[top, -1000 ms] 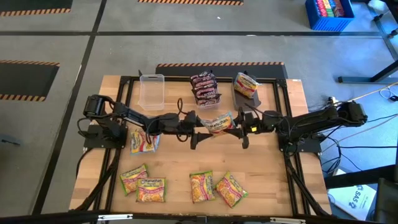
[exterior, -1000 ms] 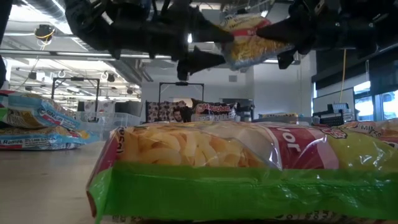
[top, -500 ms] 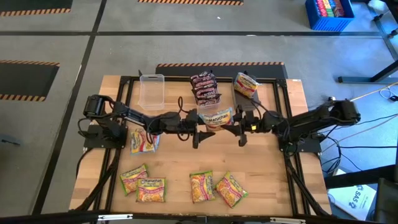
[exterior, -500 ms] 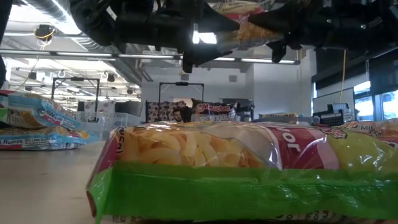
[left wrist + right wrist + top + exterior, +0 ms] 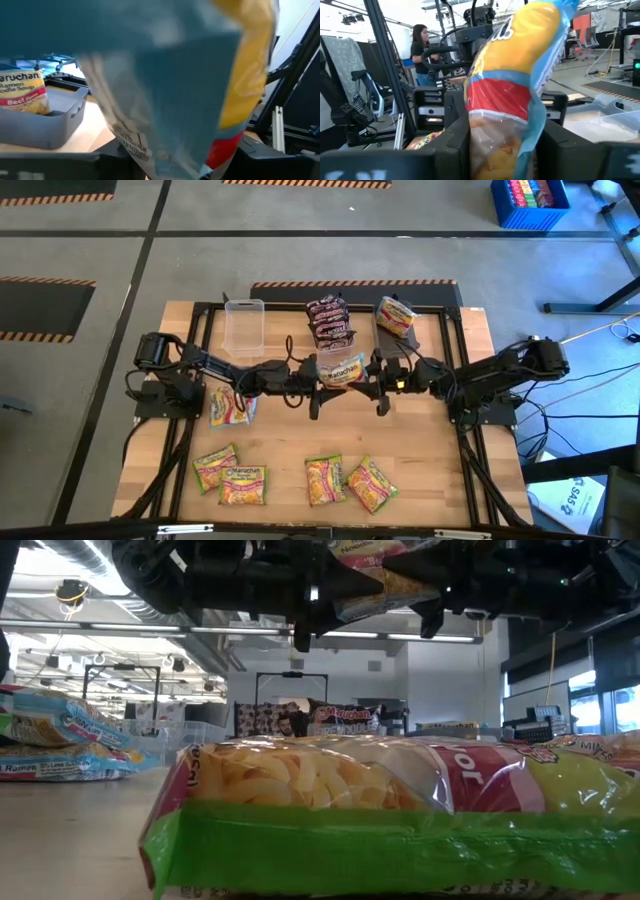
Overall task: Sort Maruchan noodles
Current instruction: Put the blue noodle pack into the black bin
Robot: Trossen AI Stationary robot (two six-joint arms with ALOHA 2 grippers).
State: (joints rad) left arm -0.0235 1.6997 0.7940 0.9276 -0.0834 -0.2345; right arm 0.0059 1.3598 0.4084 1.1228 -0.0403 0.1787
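Observation:
A yellow-orange, blue-edged Maruchan noodle packet hangs in the air over the table's middle, between my two grippers. My right gripper comes at it from the table's right and is shut on it. My left gripper faces it from the table's left, right at the packet's other end; that end fills the left wrist view. Maroon packets lie stacked at the far edge, and another packet lies in a dark grey tub. My right gripper pinches the packet's right end between its two fingers, coming in level from the table's right. The packet stands on edge in the hold, sticks out toward the left gripper and is lifted clear of the table.
A clear tub stands at the far left. Two stacked packets lie below the left arm. Several yellow-green packets lie along the near edge; one fills the low view.
My right gripper has carried the packet toward the table's left, up to the left gripper. The packet has come a little toward the far edge and stays clear of the table.

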